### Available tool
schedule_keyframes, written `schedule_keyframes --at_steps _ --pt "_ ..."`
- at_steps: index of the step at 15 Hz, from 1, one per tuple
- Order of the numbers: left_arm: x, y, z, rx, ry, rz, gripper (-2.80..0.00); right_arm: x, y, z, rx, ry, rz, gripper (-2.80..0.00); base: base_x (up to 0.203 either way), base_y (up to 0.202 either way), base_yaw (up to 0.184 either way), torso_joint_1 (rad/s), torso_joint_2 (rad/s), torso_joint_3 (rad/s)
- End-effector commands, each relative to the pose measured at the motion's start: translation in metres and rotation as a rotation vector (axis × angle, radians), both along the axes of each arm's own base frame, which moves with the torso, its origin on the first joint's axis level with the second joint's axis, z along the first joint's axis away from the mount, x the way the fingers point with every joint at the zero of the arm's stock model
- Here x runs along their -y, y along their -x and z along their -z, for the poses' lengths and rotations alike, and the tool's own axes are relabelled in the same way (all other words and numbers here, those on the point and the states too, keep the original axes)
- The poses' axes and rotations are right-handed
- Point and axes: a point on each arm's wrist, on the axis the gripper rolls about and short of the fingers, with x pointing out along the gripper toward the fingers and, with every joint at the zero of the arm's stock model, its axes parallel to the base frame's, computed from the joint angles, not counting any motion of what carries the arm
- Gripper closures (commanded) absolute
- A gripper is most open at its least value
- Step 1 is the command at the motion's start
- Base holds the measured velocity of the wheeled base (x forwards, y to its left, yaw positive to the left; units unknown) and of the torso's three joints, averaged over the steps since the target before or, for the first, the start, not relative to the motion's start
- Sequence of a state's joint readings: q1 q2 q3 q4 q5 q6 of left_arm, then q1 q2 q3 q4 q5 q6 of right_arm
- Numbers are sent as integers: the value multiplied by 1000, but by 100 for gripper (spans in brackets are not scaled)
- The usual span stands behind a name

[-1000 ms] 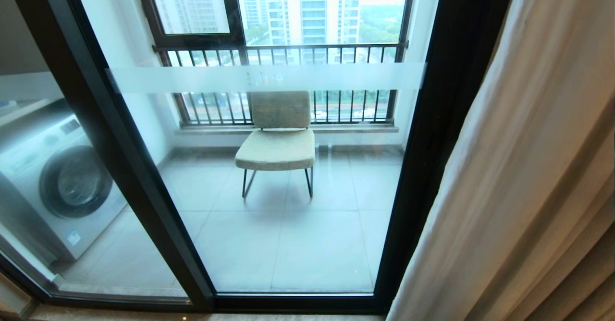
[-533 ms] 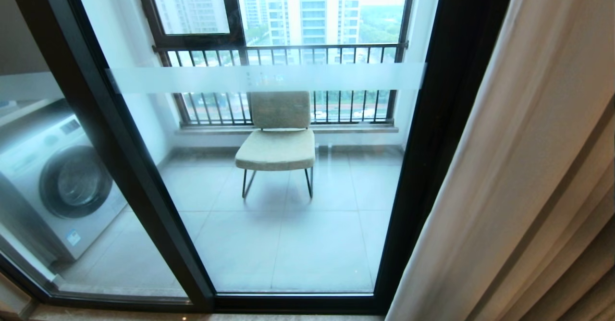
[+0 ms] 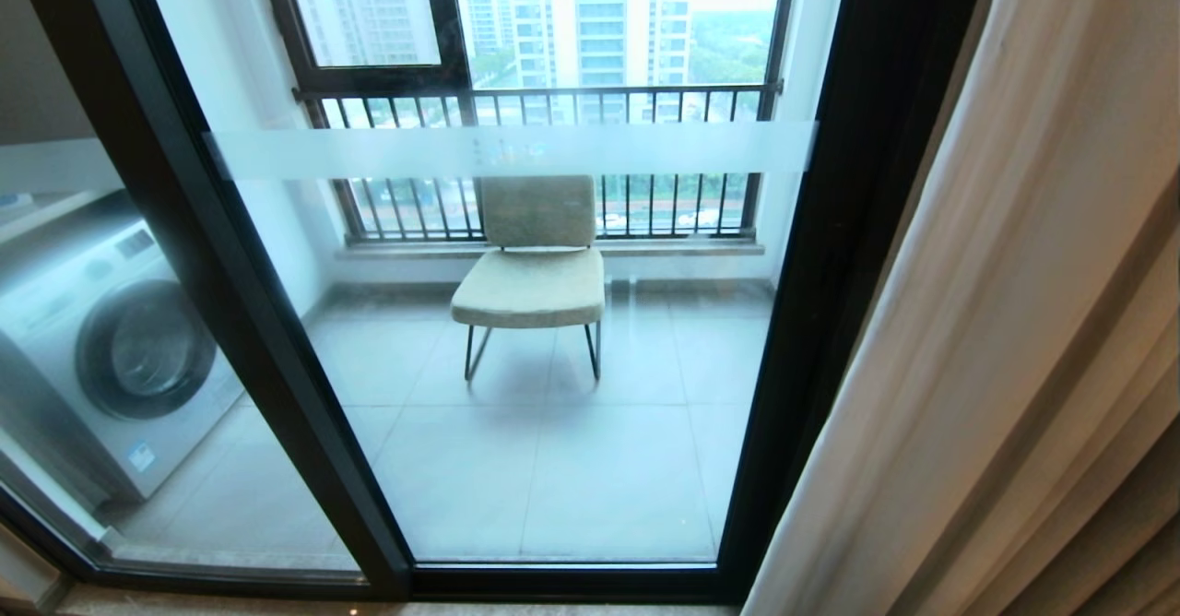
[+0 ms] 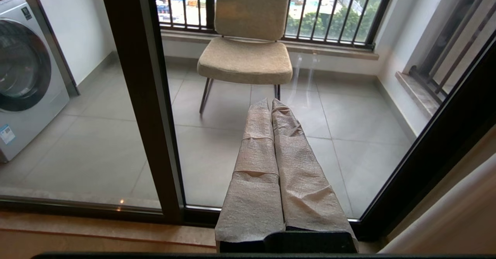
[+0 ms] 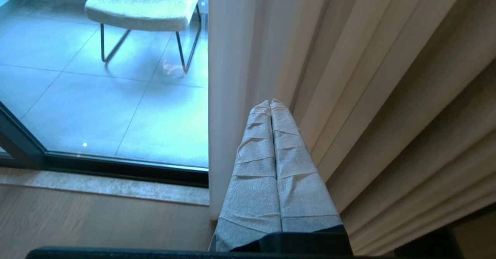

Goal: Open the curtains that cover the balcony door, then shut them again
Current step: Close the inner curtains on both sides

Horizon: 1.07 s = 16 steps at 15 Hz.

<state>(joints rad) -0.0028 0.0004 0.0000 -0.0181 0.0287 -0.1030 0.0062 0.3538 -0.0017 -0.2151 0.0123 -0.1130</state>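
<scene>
The beige pleated curtains (image 3: 1014, 321) hang bunched at the right of the head view, leaving the balcony door (image 3: 516, 432) uncovered; its glass has dark frames and a frosted strip (image 3: 507, 148). No arm shows in the head view. My right gripper (image 5: 270, 102) is shut and empty, its tips close in front of the curtains (image 5: 368, 96) near their white front edge. My left gripper (image 4: 270, 101) is shut and empty, pointing at the door glass (image 4: 232, 142) beside its dark upright frame (image 4: 143, 107).
Behind the glass stand a beige chair (image 3: 535, 266), a washing machine (image 3: 101, 349) at the left, and a window with black railing bars (image 3: 544, 100). A stone sill (image 5: 104, 183) and wooden floor (image 5: 97, 224) lie before the door.
The curtain folds at the right of the head view have shifted slightly and settled. The door and the camera have stayed still.
</scene>
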Motion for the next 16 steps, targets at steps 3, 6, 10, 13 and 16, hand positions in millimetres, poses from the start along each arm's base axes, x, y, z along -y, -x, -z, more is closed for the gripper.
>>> schedule_keyframes --at_steps 3,6,10,13,16 --pt "0 0 0 1 1 0 0 0 23 17 65 -5 0 0 0 0 0 0 0 0" --pt "0 0 0 1 1 0 0 0 29 23 98 -10 2 0 0 0 0 0 0 0" --pt "0 0 0 1 1 -1 0 0 33 24 144 -30 5 0 0 0 0 0 0 0" --pt "0 0 0 1 1 0 0 0 33 25 141 -64 19 0 0 0 0 0 0 0" --pt "0 0 0 1 1 0 0 1 33 24 141 -92 29 0 0 0 0 0 0 0"
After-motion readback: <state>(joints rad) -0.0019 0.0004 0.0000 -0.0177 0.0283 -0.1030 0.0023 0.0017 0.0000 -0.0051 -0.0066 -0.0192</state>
